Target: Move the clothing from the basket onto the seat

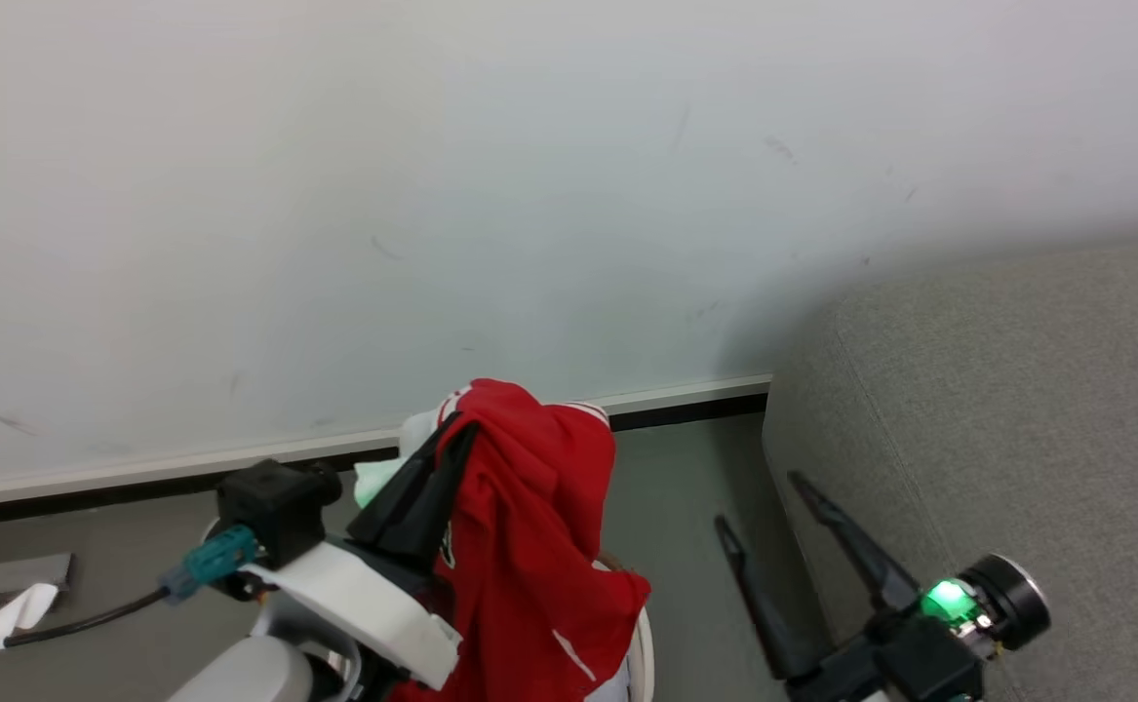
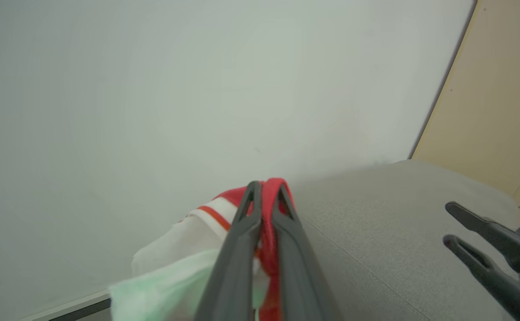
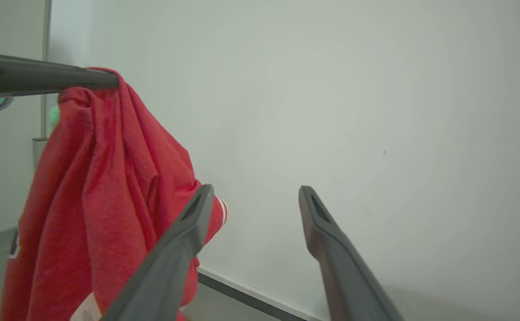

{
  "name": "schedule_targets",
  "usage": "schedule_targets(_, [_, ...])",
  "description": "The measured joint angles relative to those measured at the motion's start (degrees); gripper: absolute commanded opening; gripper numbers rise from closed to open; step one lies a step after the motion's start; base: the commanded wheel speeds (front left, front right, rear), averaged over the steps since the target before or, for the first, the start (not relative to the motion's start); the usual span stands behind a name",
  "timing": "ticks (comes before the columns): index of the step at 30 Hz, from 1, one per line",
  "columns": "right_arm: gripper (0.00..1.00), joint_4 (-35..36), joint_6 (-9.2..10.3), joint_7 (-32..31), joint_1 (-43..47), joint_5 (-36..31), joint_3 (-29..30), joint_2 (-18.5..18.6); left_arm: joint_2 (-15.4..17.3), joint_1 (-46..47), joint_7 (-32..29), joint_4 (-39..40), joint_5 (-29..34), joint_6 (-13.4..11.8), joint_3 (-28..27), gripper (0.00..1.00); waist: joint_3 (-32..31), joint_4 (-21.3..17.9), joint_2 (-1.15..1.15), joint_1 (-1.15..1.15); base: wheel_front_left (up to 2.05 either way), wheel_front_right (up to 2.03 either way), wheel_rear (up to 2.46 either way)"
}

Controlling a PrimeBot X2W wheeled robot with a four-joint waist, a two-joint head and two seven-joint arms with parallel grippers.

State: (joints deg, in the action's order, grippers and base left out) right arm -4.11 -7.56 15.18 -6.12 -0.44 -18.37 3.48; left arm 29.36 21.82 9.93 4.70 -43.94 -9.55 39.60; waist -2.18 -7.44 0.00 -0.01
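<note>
- Red clothing [image 1: 529, 526] held aloft by the left gripper [image 1: 461, 431], clamped tight on a top fold; just beneath, a sliver of pale basket [image 1: 643, 648] rim, contents hidden.
- From the left wrist, striped white trim [image 2: 213, 214] and pale green cloth [image 2: 166, 285]; from the right wrist, one long red drape.
- Empty right gripper [image 1: 757, 500], spread wide, raised beside the grey seat [image 1: 998, 409].

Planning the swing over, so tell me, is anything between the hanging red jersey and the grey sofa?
Only the right end effector, open, low beside the large light grey fabric sofa, between it and the soft red fabric jersey pinched in the left end effector. Nothing else visible.
</note>
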Motion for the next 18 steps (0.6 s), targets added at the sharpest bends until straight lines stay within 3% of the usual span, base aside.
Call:
schedule_targets(9, [1.0, -4.8, 0.0, 0.0, -9.4, 3.2, -15.1, 3.3, -4.0, 2.1, -1.6, 0.1, 0.5, 2.1, 4.3, 0.0, 0.0, 1.4, 0.0, 0.01, 0.0, 0.0, 0.0])
schedule_targets(18, [1.0, -15.8, 0.0, 0.0, -14.2, 7.4, -21.1, 3.2, -6.4, 3.6, -4.3, 1.2, 1.0, 4.9, 9.0, 0.0, -0.5, 3.6, 0.0, 0.01, 0.0, 0.0, 0.0])
